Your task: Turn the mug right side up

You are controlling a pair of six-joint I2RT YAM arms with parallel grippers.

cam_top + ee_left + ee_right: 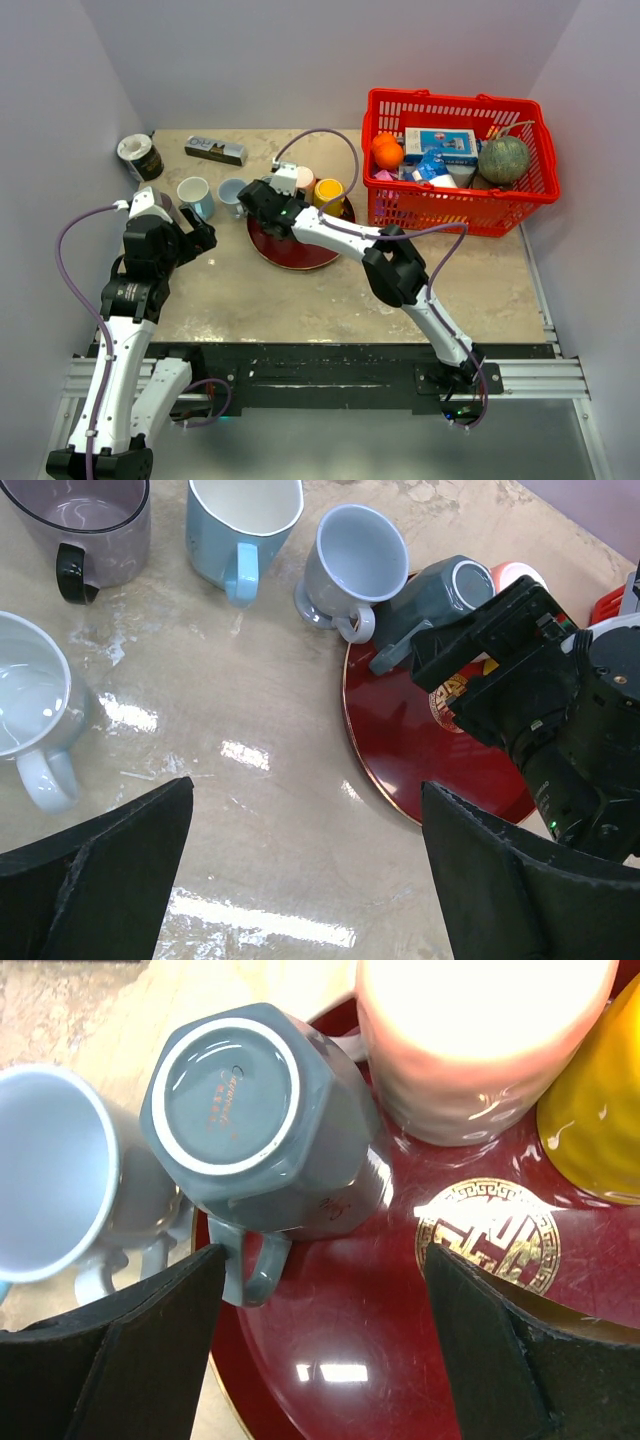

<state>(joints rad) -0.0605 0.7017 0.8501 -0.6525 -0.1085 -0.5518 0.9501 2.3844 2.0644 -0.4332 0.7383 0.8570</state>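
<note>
The dark grey-blue mug (250, 1120) stands upside down on the left edge of the red plate (400, 1360), base up, handle toward the near left. It also shows in the left wrist view (440, 595); in the top view my right gripper hides it. My right gripper (322, 1260) is open and empty, hovering just above the plate on the near side of the mug, its left finger (150, 1350) close to the handle. It also shows in the top view (262, 200). My left gripper (307, 790) is open and empty over bare table left of the plate, also visible from above (195, 240).
A pink mug (480, 1040) and a yellow mug (600, 1130) stand on the plate to the right of the task mug. A pale footed mug (355, 560), a light blue mug (240, 525), a purple-grey mug (85, 525) and a white mug (30, 705) stand left. A red basket (460, 215) of groceries sits right.
</note>
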